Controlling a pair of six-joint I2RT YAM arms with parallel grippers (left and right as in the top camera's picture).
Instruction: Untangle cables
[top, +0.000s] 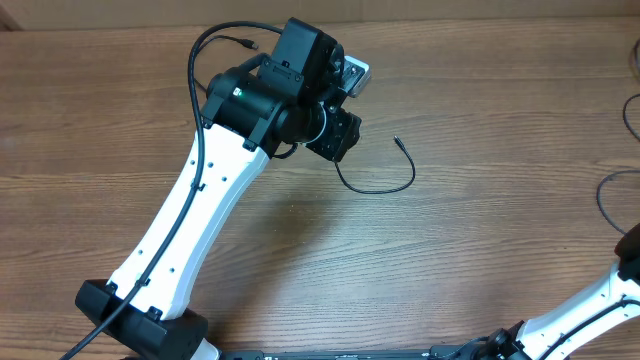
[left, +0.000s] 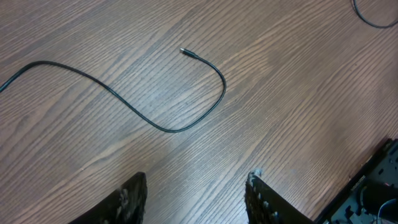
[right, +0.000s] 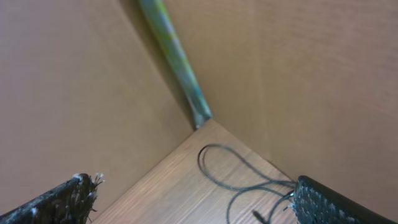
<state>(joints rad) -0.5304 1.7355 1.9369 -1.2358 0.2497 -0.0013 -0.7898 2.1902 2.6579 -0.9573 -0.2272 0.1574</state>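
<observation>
One thin black cable (left: 166, 129) lies loose on the wooden table, curving to a small plug tip (left: 184, 52). From overhead the same cable (top: 385, 189) curls out from under my left gripper (top: 340, 140). In the left wrist view my left gripper (left: 196, 176) hangs open above bare wood, short of the cable, with nothing between its fingers. My right gripper (right: 194, 182) stands wide open over a table corner. Looped black cables (right: 219, 177) with a plug end (right: 258, 216) lie there, running up beside the right-hand finger (right: 329, 202), not gripped.
The loose black cable's other plug (top: 246, 44) end lies at the table's far edge behind the left arm (top: 190, 210). More cable loops (top: 608, 200) show at the right edge. Brown walls meet at a greenish seam (right: 177, 62). The right arm's white link (top: 590, 305) is at the bottom right.
</observation>
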